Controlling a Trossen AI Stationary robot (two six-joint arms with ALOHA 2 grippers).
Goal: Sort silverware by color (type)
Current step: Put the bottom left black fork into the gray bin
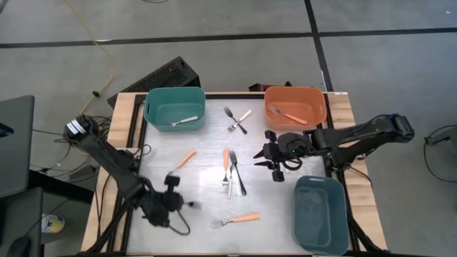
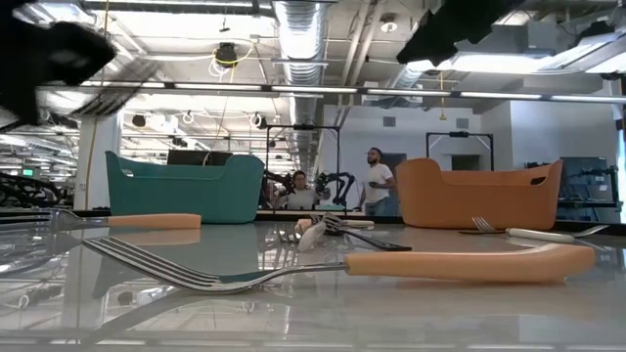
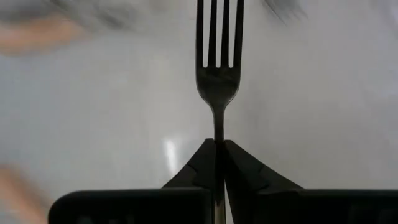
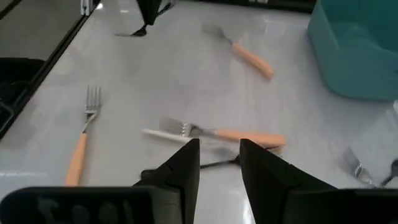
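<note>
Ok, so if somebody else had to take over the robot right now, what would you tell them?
Left gripper: jaws shut on a fork, held above the left part of the table; its handle is hidden.
Right gripper: jaws open, holding nothing, above the middle forks.
Done: a white-handled fork lies in the far teal bin, an orange-handled fork in the orange bin.
To do: the crossed pair between those bins, the left orange fork, the near orange fork, the middle forks, and the held one.
</note>
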